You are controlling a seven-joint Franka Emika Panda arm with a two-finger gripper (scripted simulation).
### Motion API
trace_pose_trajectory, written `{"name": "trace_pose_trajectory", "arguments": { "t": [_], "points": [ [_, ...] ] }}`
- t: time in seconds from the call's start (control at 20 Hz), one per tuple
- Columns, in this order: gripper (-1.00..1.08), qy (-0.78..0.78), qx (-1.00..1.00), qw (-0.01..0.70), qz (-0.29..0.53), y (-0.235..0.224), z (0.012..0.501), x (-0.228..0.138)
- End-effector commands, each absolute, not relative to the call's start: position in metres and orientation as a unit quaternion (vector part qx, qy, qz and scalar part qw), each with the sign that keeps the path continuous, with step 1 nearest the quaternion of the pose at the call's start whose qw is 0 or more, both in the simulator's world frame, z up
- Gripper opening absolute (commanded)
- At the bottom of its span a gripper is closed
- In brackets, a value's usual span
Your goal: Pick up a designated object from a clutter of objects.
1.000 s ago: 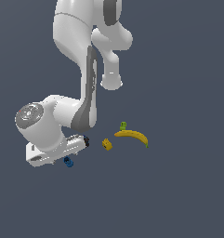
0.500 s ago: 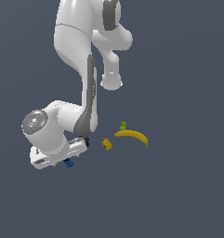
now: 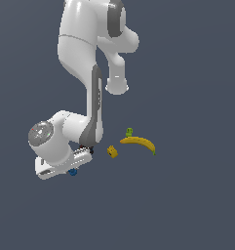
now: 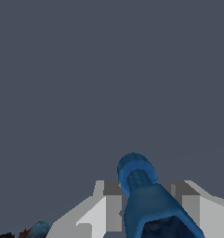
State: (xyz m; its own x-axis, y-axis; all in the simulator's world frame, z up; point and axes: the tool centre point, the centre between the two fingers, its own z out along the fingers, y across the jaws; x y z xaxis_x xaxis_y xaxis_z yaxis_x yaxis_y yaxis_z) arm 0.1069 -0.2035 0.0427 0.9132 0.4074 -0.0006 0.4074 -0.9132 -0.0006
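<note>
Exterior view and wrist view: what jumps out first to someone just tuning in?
The white arm folds low at the exterior view's left, with the blue piece tucked under its hand. In the wrist view that blue piece fills the space between the fingers. A yellow banana lies apart, towards the exterior view's right.

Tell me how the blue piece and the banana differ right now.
The blue piece is bright blue, knobbly and roughly cylindrical; the banana is yellow, long and curved. The blue piece sits between the fingers of the gripper; the banana lies free, away from the arm. In the exterior view the blue piece looks far smaller.
</note>
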Motion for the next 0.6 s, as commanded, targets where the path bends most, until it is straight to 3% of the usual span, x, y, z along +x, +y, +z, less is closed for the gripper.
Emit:
{"name": "trace_pose_trajectory", "arguments": {
  "t": [0.0, 0.55],
  "points": [
    [-1.0, -0.208, -0.978, 0.0, 0.0, -0.2036, 0.0429, 0.1073],
    [-1.0, -0.208, -0.978, 0.0, 0.0, -0.2028, 0.044, 0.1064]
  ]
}}
